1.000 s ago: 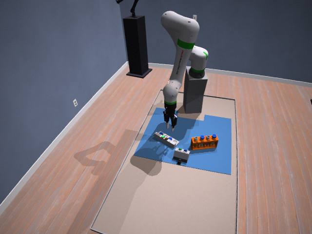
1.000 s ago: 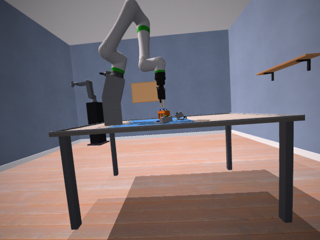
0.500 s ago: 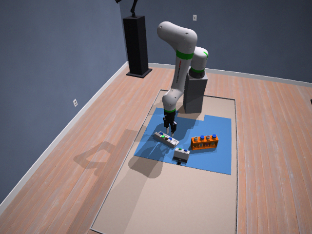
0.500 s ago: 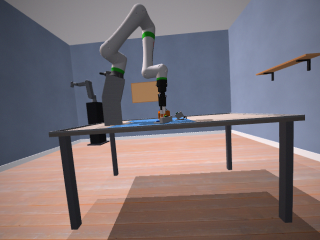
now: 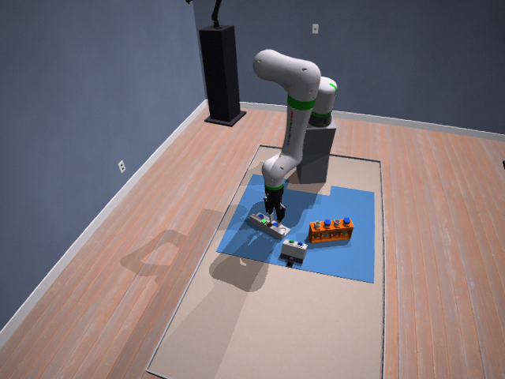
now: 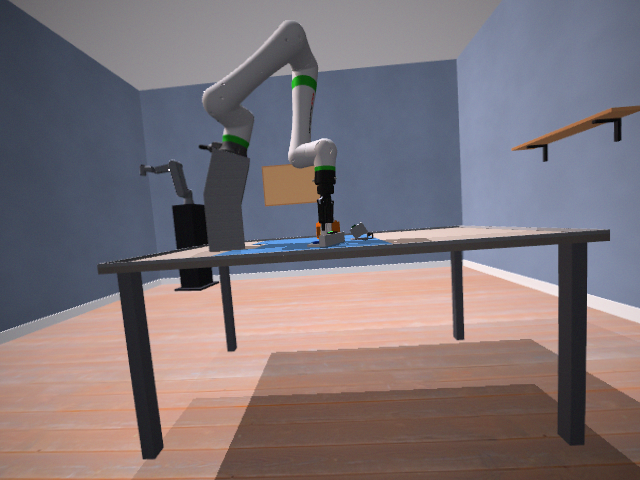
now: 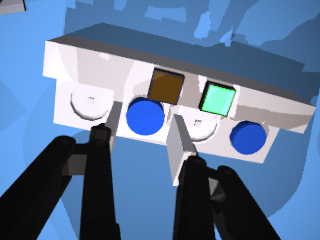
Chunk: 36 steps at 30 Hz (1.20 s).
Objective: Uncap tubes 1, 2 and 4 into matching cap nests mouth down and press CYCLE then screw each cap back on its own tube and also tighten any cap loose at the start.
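The white cap tray lies under my gripper. In the wrist view its four nests run in a row: the leftmost nest is empty, the second holds a blue cap, the third nest is empty, and the fourth holds another blue cap. The green lamp is lit and the amber lamp is dark. My fingers stand apart low over the tray on either side of the second cap. In the top view the orange decapping station shows two capped tubes and two open ones.
The small sloping key desk with the green key and the blue key stands in front of the tray and the station on the blue mat. The arm's grey pedestal is behind.
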Motion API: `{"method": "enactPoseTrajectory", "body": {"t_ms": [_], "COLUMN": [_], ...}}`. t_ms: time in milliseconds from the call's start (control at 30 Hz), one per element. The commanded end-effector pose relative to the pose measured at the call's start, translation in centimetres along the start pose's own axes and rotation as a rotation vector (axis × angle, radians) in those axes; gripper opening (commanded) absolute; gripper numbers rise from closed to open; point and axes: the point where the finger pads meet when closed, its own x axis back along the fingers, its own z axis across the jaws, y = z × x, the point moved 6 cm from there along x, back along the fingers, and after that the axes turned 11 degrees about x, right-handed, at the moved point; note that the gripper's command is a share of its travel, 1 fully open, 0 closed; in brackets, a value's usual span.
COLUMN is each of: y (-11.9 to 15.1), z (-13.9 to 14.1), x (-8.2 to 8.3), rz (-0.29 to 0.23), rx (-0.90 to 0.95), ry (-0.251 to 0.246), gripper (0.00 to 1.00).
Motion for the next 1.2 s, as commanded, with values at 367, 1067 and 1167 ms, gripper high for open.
{"method": "enactPoseTrajectory", "body": {"t_ms": [367,1067,1167], "y": [0.3,0.3,0.3], "z": [0.0,0.0,0.0], "x": [-0.5,-1.1,-1.1], "rz": [0.049,0.049,0.049], "rx": [0.002,0.002,0.002], "ry": [0.006,0.006,0.006], "gripper": [0.29,0.0,0.0]}}
